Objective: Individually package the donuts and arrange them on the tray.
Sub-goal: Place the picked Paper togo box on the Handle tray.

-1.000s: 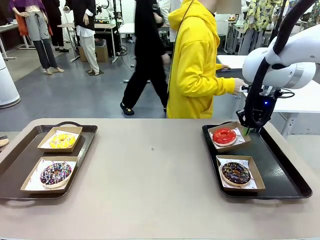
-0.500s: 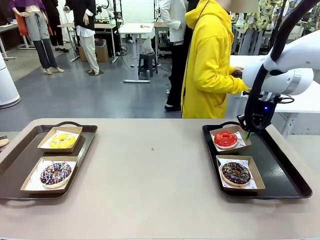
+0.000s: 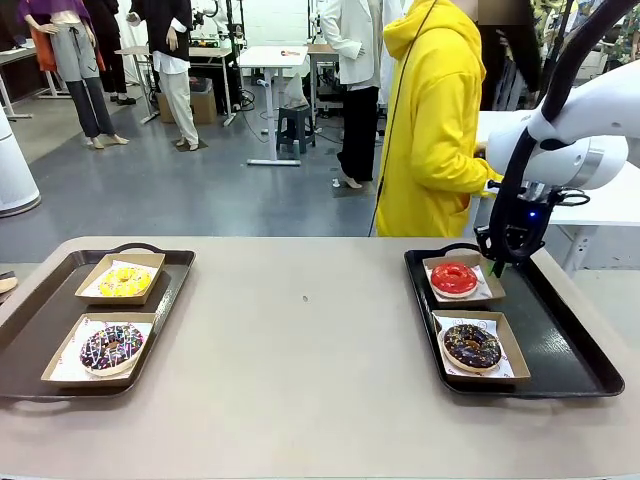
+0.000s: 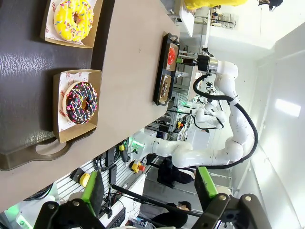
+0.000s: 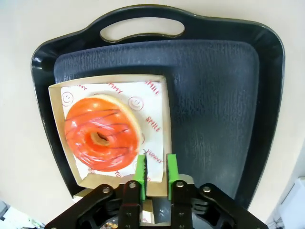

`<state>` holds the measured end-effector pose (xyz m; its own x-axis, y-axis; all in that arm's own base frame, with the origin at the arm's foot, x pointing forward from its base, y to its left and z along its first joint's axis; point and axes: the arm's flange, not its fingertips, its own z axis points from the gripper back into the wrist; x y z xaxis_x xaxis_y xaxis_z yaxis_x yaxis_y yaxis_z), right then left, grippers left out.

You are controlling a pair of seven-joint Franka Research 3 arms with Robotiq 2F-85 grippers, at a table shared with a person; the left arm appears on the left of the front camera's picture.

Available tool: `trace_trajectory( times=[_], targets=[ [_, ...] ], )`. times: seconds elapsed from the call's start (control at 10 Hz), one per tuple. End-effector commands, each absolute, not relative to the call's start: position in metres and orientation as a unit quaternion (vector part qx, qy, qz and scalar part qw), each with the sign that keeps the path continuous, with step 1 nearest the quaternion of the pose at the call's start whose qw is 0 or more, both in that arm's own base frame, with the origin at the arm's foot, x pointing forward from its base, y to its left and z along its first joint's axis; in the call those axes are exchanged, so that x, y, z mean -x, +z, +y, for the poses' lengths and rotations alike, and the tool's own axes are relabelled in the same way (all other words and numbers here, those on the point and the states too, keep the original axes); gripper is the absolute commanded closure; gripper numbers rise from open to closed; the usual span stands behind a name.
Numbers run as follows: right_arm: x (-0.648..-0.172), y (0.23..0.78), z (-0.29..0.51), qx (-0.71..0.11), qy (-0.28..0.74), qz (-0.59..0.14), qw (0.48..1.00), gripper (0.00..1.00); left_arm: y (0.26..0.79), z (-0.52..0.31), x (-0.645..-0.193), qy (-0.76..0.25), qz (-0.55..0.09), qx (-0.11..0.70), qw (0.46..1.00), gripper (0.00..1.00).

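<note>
The right hand point(image 5: 155, 167) sat low over the near corner of the cardboard box point(image 5: 110, 131) holding the red-iced donut point(image 5: 101, 138), its green pads parted only a sliver around the box's edge; whether they were pinching it or had let go, I couldn't tell. That box lay at the far end of the right tray point(image 3: 570, 345), the dark chocolate donut point(image 3: 471, 346) boxed just in front of it. If a pad was dragging on the rim, lifting away could tip the box or skid it against the tray wall. The left hand point(image 4: 147, 188) hung spread wide, above the left tray point(image 4: 28, 86) with the sprinkled donut point(image 4: 81, 102) and yellow-iced donut point(image 4: 73, 18).
</note>
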<state>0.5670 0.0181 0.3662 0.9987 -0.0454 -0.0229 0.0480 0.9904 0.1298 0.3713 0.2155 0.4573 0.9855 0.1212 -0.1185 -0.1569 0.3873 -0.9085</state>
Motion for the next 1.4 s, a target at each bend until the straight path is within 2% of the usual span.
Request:
trace_trajectory(
  times=[0.0,0.1,0.2,0.3,0.4,0.5,0.6,0.7,0.8,1.0,1.3],
  targets=[
    [-0.568,0.372,0.017,-0.063,-0.035,0.000,0.997,0.00,0.457,0.215,-0.366,0.075,0.016,0.542,0.837,0.00],
    [-0.568,0.371,0.017,-0.063,-0.035,0.002,0.997,0.00,0.457,0.215,-0.366,0.075,0.016,0.542,0.837,0.00],
    [-0.567,0.371,0.017,-0.065,-0.035,0.003,0.997,0.14,0.457,0.215,-0.366,0.075,0.016,0.542,0.837,0.00],
    [-0.567,0.371,0.016,-0.068,-0.036,0.005,0.997,0.04,0.457,0.215,-0.366,0.075,0.016,0.542,0.837,0.00],
    [-0.566,0.371,0.016,-0.068,-0.035,0.007,0.997,0.00,0.457,0.215,-0.366,0.075,0.016,0.542,0.837,0.00],
    [-0.565,0.372,0.015,-0.067,-0.033,0.006,0.997,0.00,0.457,0.215,-0.366,0.075,0.016,0.542,0.837,0.00],
    [-0.562,0.374,0.014,-0.069,-0.032,0.005,0.997,0.13,0.457,0.215,-0.366,0.075,0.016,0.542,0.837,0.00],
    [-0.559,0.377,0.012,-0.076,-0.031,0.003,0.997,0.02,0.457,0.215,-0.366,0.075,0.016,0.542,0.837,0.00],
    [-0.552,0.383,0.009,-0.092,-0.031,0.003,0.995,0.01,0.457,0.215,-0.366,0.075,0.016,0.542,0.837,0.00],
    [-0.521,0.411,-0.014,-0.187,0.004,0.005,0.982,0.01,0.457,0.215,-0.366,0.075,0.016,0.542,0.837,0.00],
    [-0.455,0.454,-0.097,-0.365,0.018,-0.064,0.929,0.01,0.457,0.215,-0.366,0.075,0.016,0.542,0.837,0.00]
  ],
)
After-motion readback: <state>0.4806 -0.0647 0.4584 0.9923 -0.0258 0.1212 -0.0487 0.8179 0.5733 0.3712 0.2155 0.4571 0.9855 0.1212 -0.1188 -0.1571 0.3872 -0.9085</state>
